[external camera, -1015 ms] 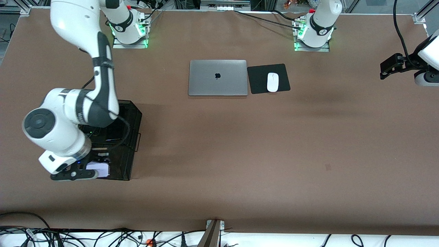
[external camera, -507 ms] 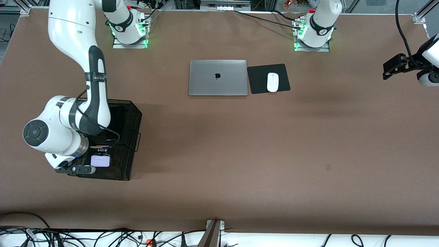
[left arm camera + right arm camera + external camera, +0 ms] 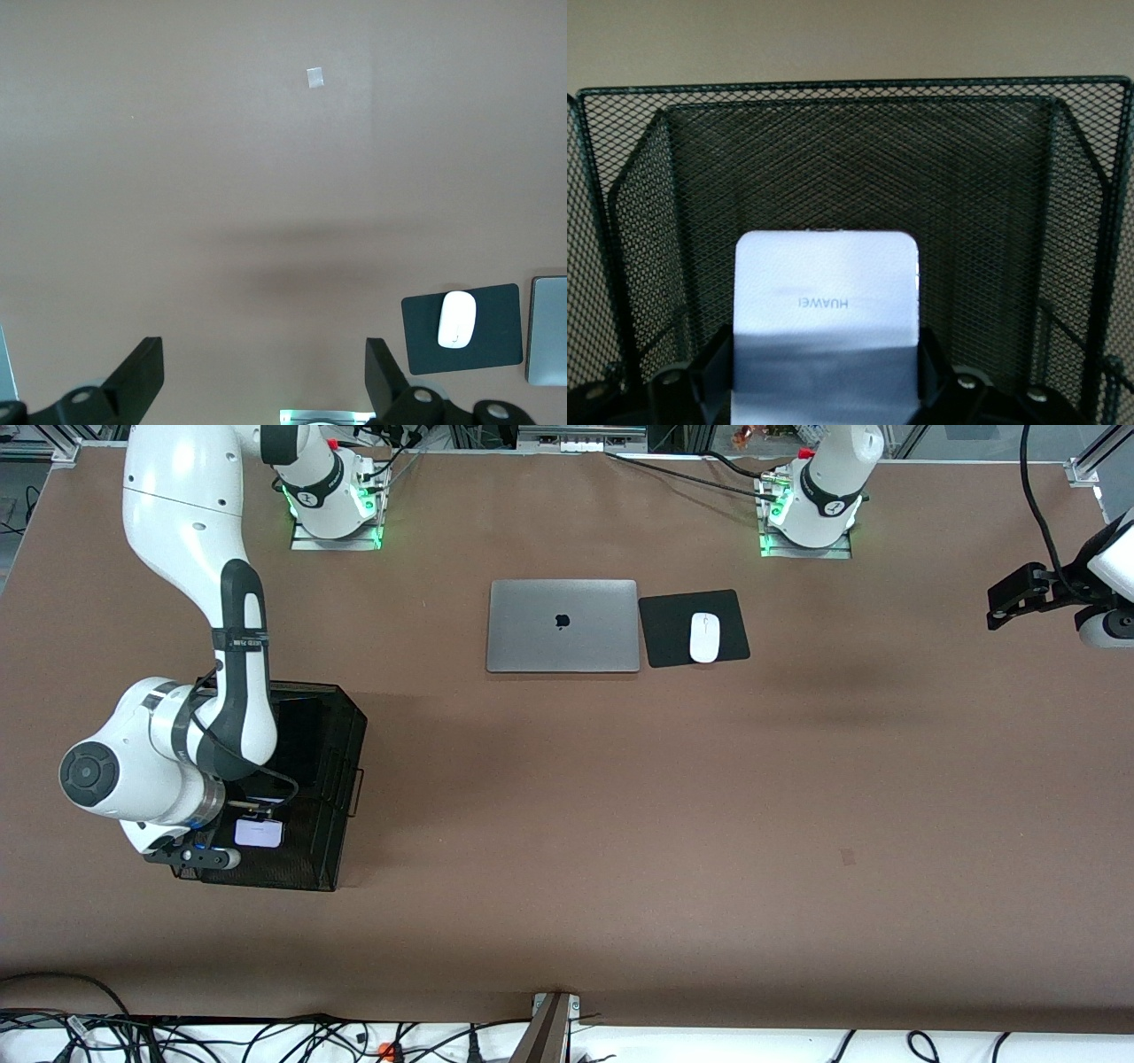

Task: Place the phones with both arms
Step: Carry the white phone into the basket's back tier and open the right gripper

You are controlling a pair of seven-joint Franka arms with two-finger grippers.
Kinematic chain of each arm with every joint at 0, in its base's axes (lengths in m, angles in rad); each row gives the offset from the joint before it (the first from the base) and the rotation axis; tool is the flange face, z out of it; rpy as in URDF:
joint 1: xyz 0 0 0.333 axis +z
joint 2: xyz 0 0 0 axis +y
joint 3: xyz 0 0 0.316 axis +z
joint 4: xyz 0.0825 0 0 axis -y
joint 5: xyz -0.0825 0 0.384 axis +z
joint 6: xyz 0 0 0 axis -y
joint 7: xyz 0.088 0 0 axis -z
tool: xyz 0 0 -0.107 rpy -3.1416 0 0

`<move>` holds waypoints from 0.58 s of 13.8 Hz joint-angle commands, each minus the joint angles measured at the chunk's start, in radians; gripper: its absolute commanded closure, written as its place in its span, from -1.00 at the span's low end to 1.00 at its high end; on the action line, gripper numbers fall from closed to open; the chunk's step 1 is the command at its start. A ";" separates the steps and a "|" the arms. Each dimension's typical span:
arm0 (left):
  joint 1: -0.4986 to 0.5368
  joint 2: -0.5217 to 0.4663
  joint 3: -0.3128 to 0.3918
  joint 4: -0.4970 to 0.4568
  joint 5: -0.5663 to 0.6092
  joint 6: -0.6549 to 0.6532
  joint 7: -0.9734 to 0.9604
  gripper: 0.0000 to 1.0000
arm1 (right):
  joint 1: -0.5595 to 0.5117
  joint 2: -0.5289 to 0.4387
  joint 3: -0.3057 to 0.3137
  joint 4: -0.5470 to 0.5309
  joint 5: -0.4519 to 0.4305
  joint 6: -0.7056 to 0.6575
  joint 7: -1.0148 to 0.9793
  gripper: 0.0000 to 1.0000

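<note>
Closed silver laptop (image 3: 563, 625) beside black mouse pad (image 3: 671, 630) bearing white mouse (image 3: 704, 638); black mesh basket (image 3: 335, 753) near right arm's end.

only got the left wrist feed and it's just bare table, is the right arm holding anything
observer: yes, the right end effector is shut on the pale lilac phone.
operator: where is it
observer: down inside the black mesh basket, at the right arm's end of the table.
operator: and where's my left one
observer: the left end effector waits, open, in the air over the left arm's end of the table.
</note>
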 commanded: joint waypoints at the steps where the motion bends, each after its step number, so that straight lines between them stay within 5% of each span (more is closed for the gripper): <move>1: 0.009 -0.025 -0.007 -0.016 -0.021 -0.010 0.018 -1.00 | -0.005 -0.020 0.005 0.010 0.022 0.003 -0.015 -0.97; 5: 0.011 -0.025 -0.006 -0.016 -0.021 -0.011 0.018 -1.00 | -0.006 -0.026 -0.016 0.120 0.008 -0.060 -0.016 -0.99; 8: 0.009 -0.025 -0.006 -0.016 -0.021 -0.011 0.020 -1.00 | -0.003 -0.029 -0.056 0.252 0.017 -0.248 0.031 -0.99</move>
